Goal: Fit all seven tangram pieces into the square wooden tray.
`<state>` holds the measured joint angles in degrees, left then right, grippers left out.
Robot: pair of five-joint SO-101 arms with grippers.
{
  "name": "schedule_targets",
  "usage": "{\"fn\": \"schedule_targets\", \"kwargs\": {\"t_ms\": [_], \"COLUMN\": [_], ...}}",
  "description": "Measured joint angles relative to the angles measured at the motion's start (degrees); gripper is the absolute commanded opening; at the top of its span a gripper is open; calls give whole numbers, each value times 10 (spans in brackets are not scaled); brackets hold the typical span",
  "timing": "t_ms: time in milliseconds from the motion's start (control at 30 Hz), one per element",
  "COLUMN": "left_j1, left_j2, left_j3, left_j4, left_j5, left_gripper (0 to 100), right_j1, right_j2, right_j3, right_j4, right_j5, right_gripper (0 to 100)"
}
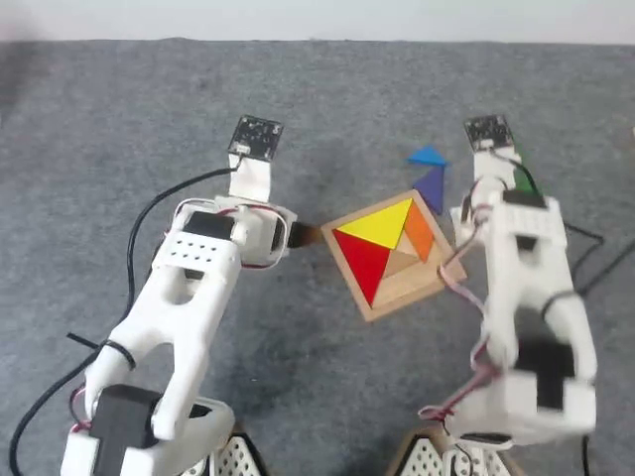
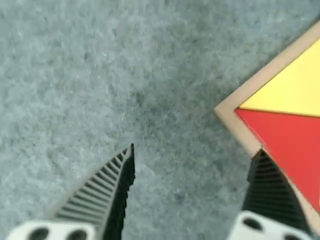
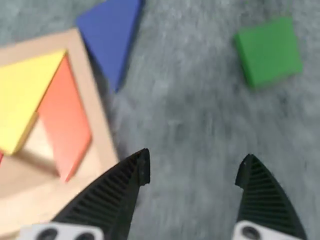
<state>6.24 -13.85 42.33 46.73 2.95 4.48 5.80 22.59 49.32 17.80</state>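
The square wooden tray [image 1: 369, 302] lies turned like a diamond between the arms. In it are a yellow triangle [image 1: 382, 225], a red triangle [image 1: 363, 260] and an orange piece [image 1: 420, 235]. Outside, by its far corner, lie a dark blue triangle [image 1: 432, 186] and a light blue triangle [image 1: 427, 156]. My left gripper [image 2: 192, 172] is open at the tray's left corner [image 2: 226, 107], one fingertip [image 2: 267, 175] over the rim by the red triangle [image 2: 290, 145]. My right gripper [image 3: 192, 172] is open over bare carpet beside the tray's rim [image 3: 97, 115], with the blue triangle [image 3: 112, 35] and a green square [image 3: 270, 50] beyond.
Grey carpet covers the table. The green square [image 1: 520, 180] is mostly hidden under the right arm in the high view. Both arm bases stand at the near edge. Cables trail beside each arm.
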Motion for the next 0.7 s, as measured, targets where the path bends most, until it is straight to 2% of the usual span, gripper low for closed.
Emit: {"fn": "schedule_targets", "kwargs": {"t_ms": [233, 700], "left_j1": [-11, -28], "left_j2": [0, 0], "left_j3": [12, 12], "left_j4": [-6, -7], "left_j5": [5, 5], "left_gripper": [346, 346], "right_j1": [18, 4], "right_j2": [221, 236], "right_j3": [-206, -239], "right_j4": [85, 186], "right_j5": [3, 4], "right_gripper": [299, 299]}}
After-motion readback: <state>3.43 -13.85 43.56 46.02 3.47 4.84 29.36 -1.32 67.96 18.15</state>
